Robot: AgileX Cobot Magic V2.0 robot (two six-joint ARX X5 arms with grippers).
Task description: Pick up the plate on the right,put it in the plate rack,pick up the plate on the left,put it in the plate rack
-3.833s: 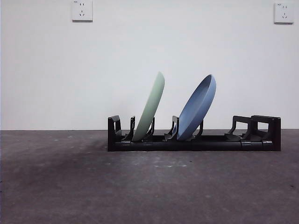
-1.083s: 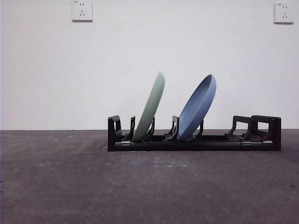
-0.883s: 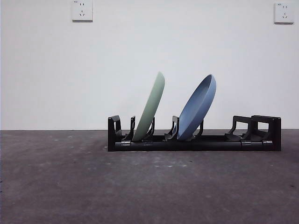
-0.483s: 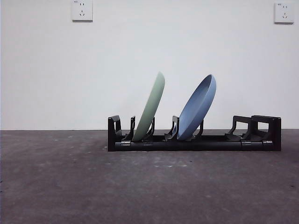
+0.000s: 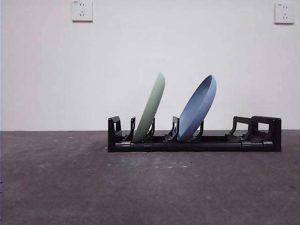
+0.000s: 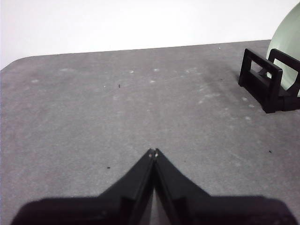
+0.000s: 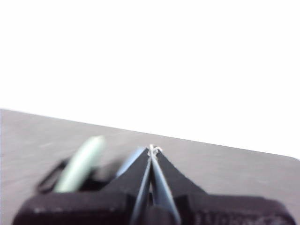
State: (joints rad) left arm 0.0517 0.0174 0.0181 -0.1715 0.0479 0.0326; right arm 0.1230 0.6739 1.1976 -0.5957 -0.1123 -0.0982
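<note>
Rack: we see the plate rack (image 5: 194,138) holding the green plate (image 5: 150,108) and blue plate (image 5: 198,108), both leaning.
Grippers: left gripper (image 6: 153,152) and right gripper (image 7: 153,150) closed, empty.
Writing: none we can read.

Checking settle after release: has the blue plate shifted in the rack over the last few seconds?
No. In the front view the blue plate leans in the same slot of the rack, its rim unchanged against the right wall socket.
</note>
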